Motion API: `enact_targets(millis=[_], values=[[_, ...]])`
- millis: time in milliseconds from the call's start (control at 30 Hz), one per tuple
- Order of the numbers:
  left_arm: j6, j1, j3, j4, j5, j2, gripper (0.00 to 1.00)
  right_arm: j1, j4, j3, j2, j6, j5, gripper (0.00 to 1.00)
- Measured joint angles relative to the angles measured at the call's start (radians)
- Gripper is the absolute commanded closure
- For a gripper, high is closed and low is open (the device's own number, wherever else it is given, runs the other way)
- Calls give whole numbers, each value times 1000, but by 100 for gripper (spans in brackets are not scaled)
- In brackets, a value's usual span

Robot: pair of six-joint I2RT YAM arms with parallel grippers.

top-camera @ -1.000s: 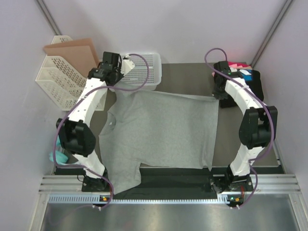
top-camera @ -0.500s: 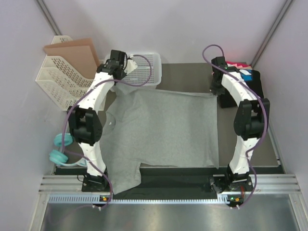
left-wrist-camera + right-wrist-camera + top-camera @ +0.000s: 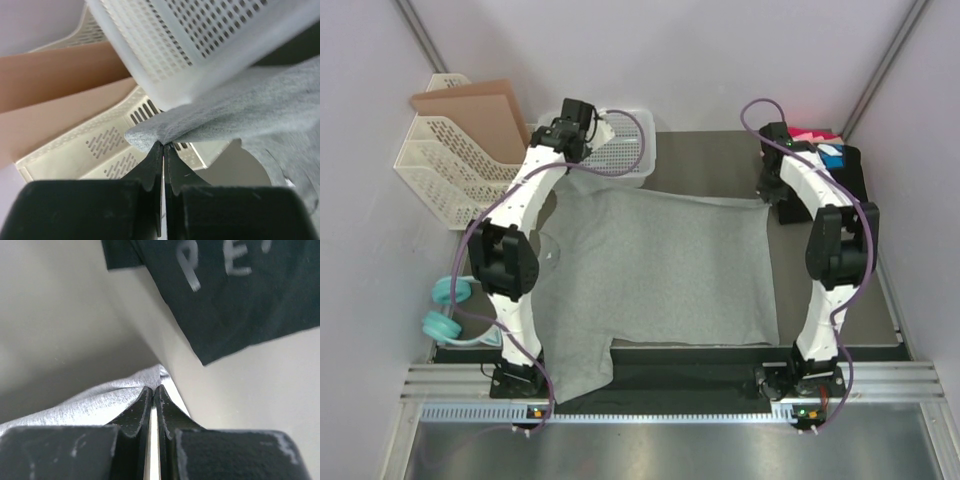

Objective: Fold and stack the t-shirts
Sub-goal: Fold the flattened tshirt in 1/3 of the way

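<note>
Pinching far corners of shirt [image 3: 660,270] in left claw [image 3: 163,145] and right claw [image 3: 152,389], stretching it flat; next probably means letting go of both.

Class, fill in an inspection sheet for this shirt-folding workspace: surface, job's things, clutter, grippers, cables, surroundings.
Surface: dark table, largely covered by cloth.
Job's things: grey t-shirt spread flat; folded stack of black, blue and pink shirts at the far right.
Clutter: white basket at the far edge; cream file rack holding a brown folder on the left; teal item beside the left arm.
Grippers: left gripper shut on the grey t-shirt's far-left corner; right gripper shut on its far-right corner.
Cables: purple cables loop along both arms.
Surroundings: pale walls; metal rail along the near edge.
</note>
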Motion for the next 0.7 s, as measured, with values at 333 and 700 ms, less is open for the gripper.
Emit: enact_targets(millis=[333,700], values=[[17,-14,-151,10,-31,-82,100,-16,-30,40,-20,-3,-8,100],[-80,-70,-166,-106,-32,-151,100,-18,-22,-94,-107,-8,-11,100]])
